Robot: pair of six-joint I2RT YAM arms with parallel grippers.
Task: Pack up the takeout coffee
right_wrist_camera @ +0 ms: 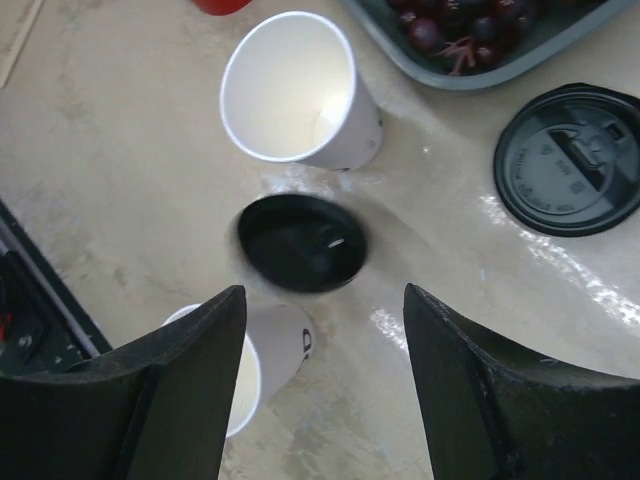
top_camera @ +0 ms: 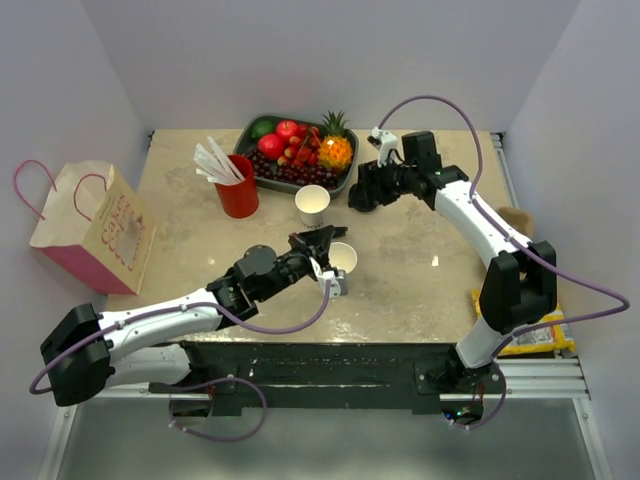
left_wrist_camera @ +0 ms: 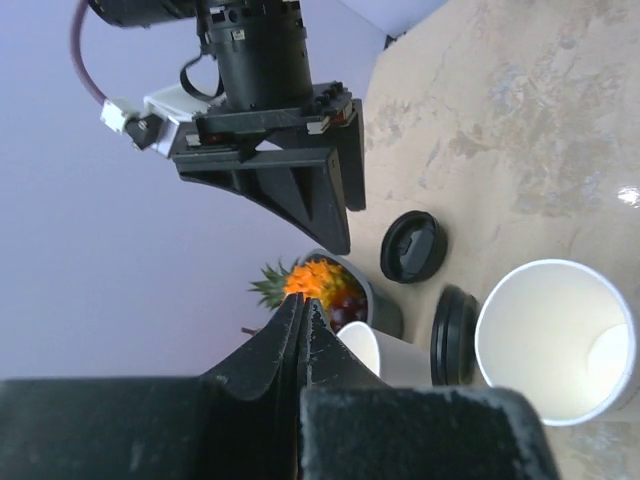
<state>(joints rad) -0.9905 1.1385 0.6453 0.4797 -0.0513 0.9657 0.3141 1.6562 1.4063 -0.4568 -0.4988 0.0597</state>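
light: bright, even | glare: table (right_wrist_camera: 545, 255) sheen | shadows: soft | focus: near jaws blurred

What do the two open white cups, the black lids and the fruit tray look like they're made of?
Cups: probably paper, matte white, with a thin rolled rim.
Lids: apparently moulded plastic, black with a slight sheen and raised sip-hole detail.
Tray: grey and smooth, perhaps plastic; the look leaves it open.
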